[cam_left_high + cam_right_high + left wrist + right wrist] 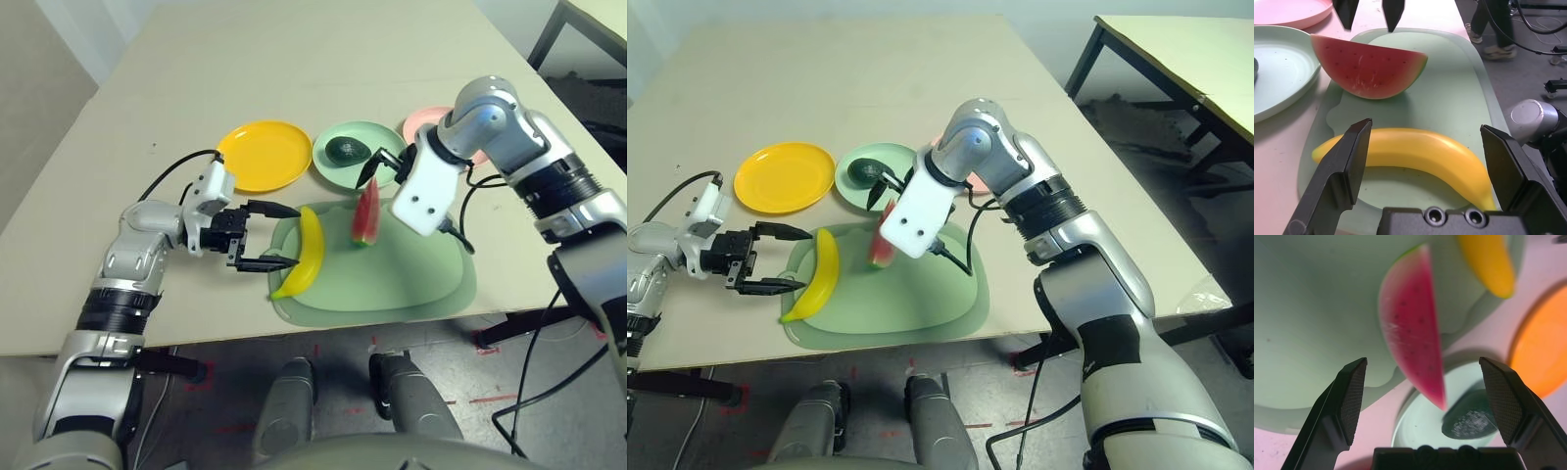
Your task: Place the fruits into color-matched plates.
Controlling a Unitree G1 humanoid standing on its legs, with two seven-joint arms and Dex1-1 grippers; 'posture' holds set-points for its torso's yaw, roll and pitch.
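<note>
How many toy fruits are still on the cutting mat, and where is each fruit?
2 on the mat: the banana at its left end and the watermelon wedge near its far edge. A third fruit, the avocado, is in the green plate.

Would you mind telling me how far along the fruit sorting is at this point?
Done: the avocado lies in the green plate. In hand: nothing is gripped; the open left tool sits beside the banana, and the open right tool hangs over the watermelon wedge, both fruits on the mat. Left: banana to the yellow plate, wedge to the pink plate.
</note>
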